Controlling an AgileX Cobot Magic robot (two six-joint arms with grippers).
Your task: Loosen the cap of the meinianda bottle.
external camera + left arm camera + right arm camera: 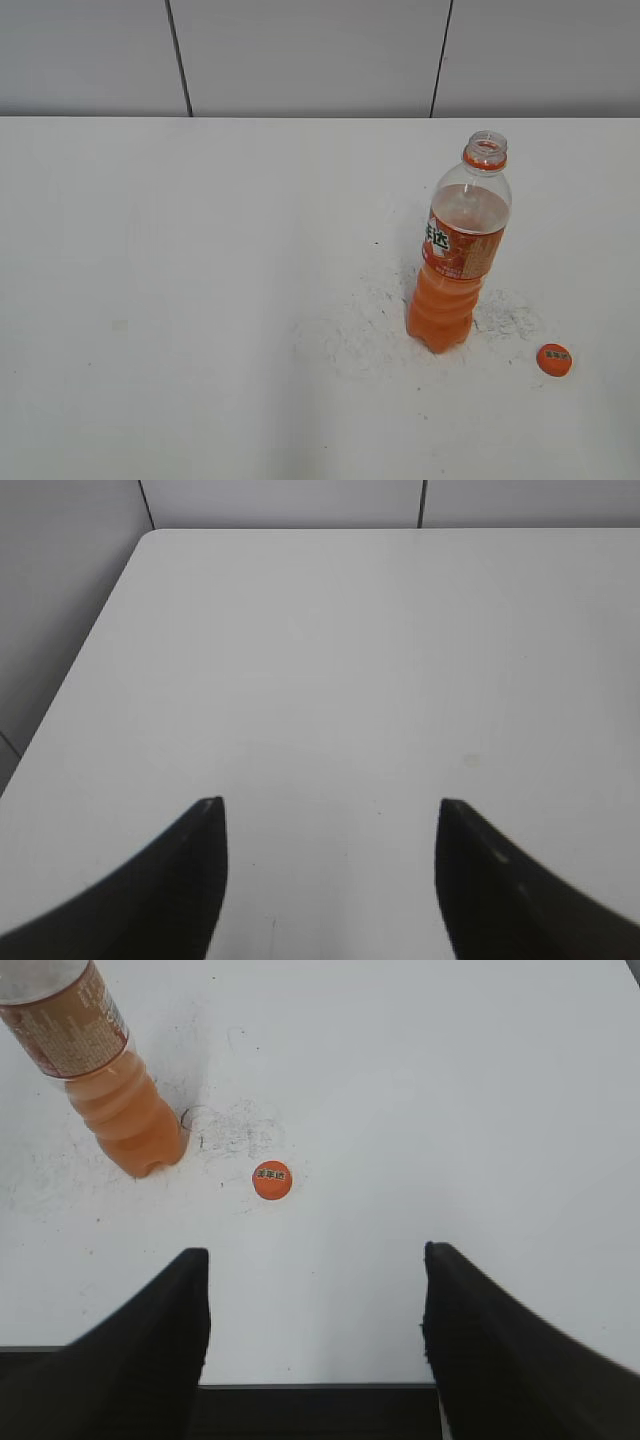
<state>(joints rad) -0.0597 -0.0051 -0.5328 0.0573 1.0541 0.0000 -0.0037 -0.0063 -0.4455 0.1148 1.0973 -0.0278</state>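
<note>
The meinianda bottle [457, 255] stands upright on the white table, right of centre, with its mouth open and no cap on it. It also shows in the right wrist view [95, 1060] at the upper left. The orange cap [554, 359] lies flat on the table to the bottle's right and nearer the front; the right wrist view shows the cap [271, 1180] ahead of the fingers. My right gripper [315, 1260] is open and empty, back near the table's front edge. My left gripper [330, 805] is open and empty over bare table. Neither gripper shows in the exterior view.
The white table [200, 300] has grey scuff marks [370, 320] around the bottle's base. A grey panelled wall [300, 55] runs behind the far edge. The left wrist view shows the table's far left corner [150, 540].
</note>
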